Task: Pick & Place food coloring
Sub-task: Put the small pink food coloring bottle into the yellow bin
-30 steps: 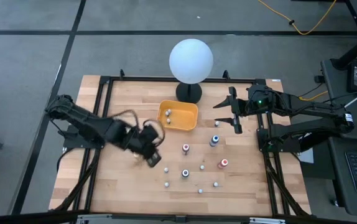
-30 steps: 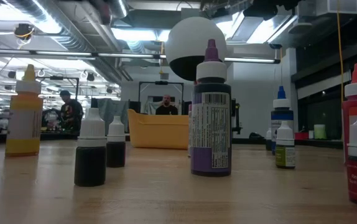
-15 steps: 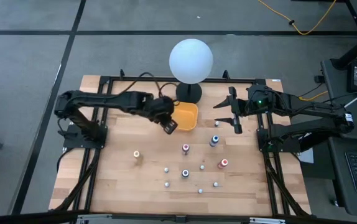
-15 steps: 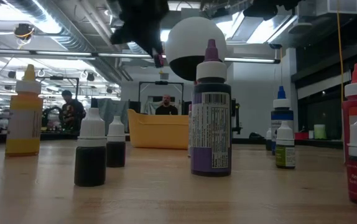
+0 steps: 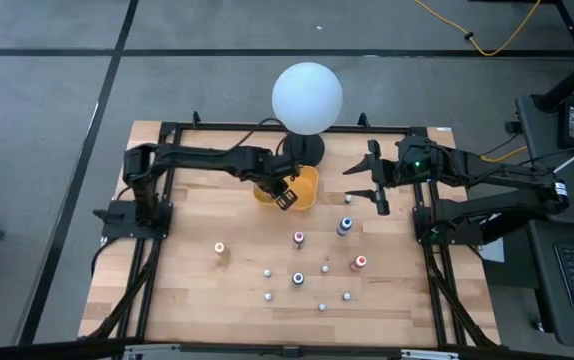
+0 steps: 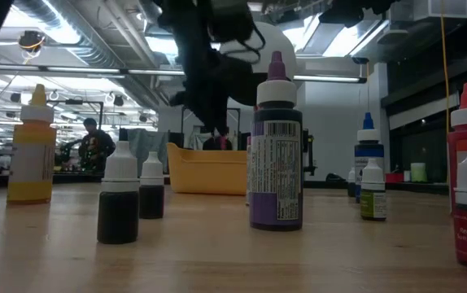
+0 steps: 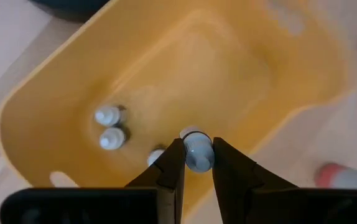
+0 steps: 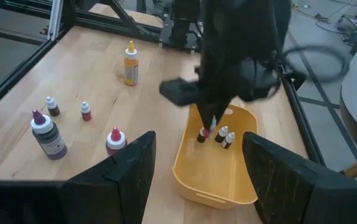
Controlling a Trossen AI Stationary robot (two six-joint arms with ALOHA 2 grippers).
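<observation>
- Over the yellow tray (image 5: 302, 192), at the table's (image 5: 187, 270) far middle: left gripper (image 7: 196, 163) reaches in, jaws narrow, pinching a small white-capped food coloring bottle (image 7: 196, 153) between the fingers (image 7: 173, 163).
- Just below/beyond those jaws, inside tray: 2 more white-capped bottles (image 7: 109, 127) side by side, plus a 3rd cap (image 7: 155, 157) partly hidden behind a finger – prob. another bottle.
- Right wrist view agrees: left gripper tips sit w/ three little bottles (image 8: 216, 134) in the tray.
- Right gripper (image 5: 375, 182) waits at the table's far right, well apart from the tray, jaws wide, nothing between them.
- Rest of the food coloring stands loose on the table nearer the front: orange-top bottle (image 5: 220, 247), pink-top (image 5: 299, 238), blue-top (image 5: 345, 224), red-top (image 5: 360, 262), dark one (image 5: 298, 279), several tiny whitish ones (image 5: 267, 271).
- White globe (image 5: 307, 96) on black base stands just behind tray.
</observation>
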